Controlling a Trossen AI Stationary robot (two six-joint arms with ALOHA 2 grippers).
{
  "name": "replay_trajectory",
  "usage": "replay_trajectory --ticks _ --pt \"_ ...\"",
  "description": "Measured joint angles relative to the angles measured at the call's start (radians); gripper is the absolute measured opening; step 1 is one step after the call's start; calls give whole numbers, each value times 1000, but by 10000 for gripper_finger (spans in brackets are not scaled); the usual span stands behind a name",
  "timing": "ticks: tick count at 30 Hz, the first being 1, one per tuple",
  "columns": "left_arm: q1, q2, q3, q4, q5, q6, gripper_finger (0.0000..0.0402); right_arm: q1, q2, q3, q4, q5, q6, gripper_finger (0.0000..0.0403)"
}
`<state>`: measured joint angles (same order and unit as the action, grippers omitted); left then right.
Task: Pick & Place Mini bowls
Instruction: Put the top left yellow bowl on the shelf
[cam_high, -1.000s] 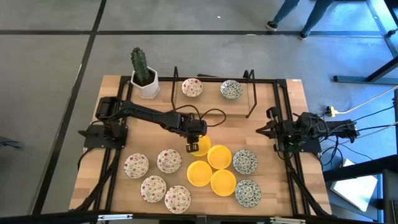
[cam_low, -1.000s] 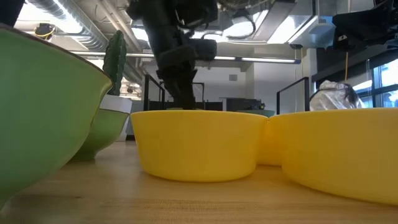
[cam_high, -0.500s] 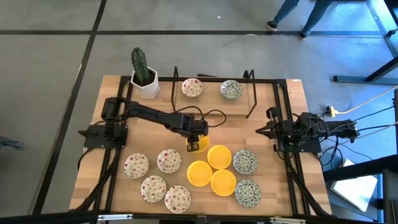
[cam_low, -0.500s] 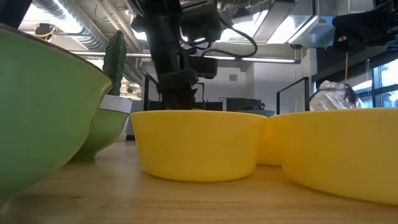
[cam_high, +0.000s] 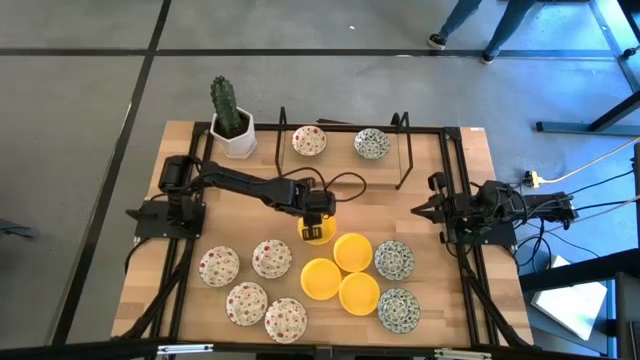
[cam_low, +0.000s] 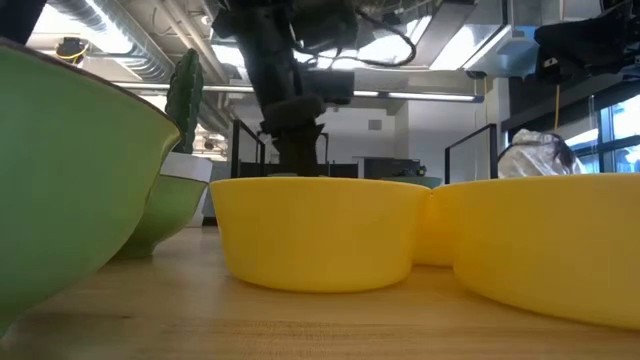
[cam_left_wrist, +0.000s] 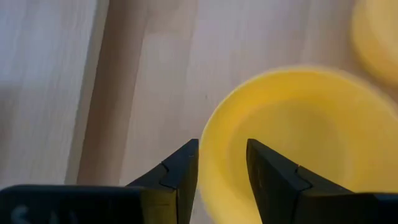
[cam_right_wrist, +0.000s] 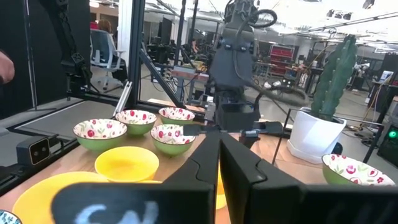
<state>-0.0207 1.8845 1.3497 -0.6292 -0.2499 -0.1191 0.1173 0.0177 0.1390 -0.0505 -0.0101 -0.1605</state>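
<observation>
My left gripper stands over the middle of the table, pointing steeply down, part open just above the rim of a plain yellow mini bowl. Close by, toward the near edge, lie three more yellow mini bowls. Several red-speckled mini bowls rest at the near left and two green-grey ones at the near right. My right gripper waits shut at the table's right side, holding nothing. My left gripper hovers over the yellow bowl's rim without gripping it. The fingers come from above, slanting down. The bowl's underside rests on the table.
A white pot with a green cactus stands at the far left corner. A black wire frame at the far edge has a red-speckled bowl and a green-grey bowl inside it. Bare wood lies between frame and gripper.
My left gripper has tipped a little, and the yellow bowl below it still stands on the table. More of the bowl shows beside the gripper in the high view than before.
</observation>
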Motion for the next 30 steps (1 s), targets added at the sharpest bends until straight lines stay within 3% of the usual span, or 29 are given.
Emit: replay_trajectory --ticks 17,26,30 --pt "31 23 -1 -63 41 -17 129 0 0 0 0 0 -1 17" --pt "32 60 -1 -48 8 -12 128 0 0 0 0 0 -1 17" --pt "32 60 -1 -48 -2 32 89 0 0 0 0 0 -1 17"
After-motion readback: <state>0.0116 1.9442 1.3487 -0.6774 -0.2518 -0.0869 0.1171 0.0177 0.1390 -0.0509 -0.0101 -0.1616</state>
